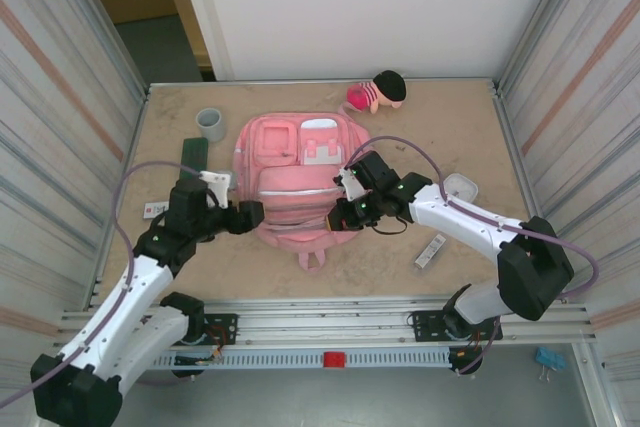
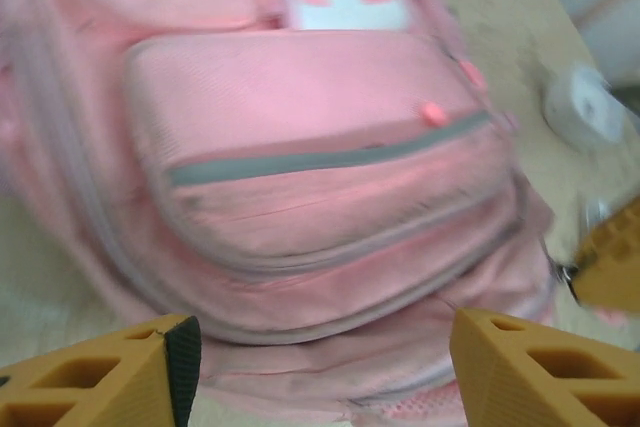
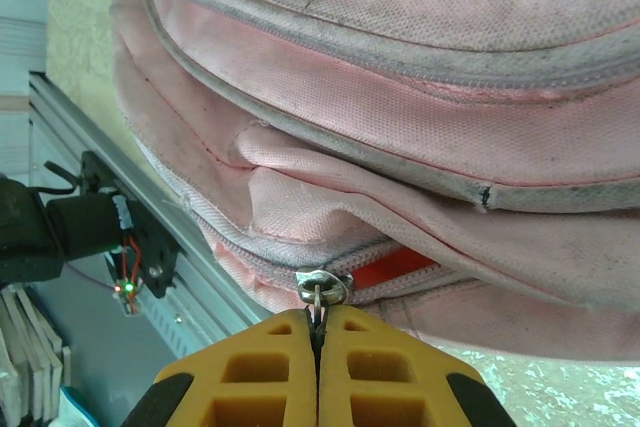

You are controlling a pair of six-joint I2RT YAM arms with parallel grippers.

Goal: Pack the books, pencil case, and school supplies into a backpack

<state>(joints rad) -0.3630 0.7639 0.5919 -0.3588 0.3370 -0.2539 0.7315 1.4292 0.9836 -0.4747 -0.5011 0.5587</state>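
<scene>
Right fingers (image 3: pixel 250 377) tight on zipper pull (image 3: pixel 322 290), backpack (image 1: pixel 295 177) edge; left fingers (image 2: pixel 100 377) apart.

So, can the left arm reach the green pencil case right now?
Probably yes: the pencil case lies uncovered beside the backpack, close to the left arm, whose jaws stand open and empty.

Both arms reach forward and inward, wrists facing each other. The left gripper (image 1: pixel 250 216) holds its jaws apart; the right gripper (image 1: pixel 338 215) is closed, pinching a metal zipper pull (image 3: pixel 323 289).
</scene>
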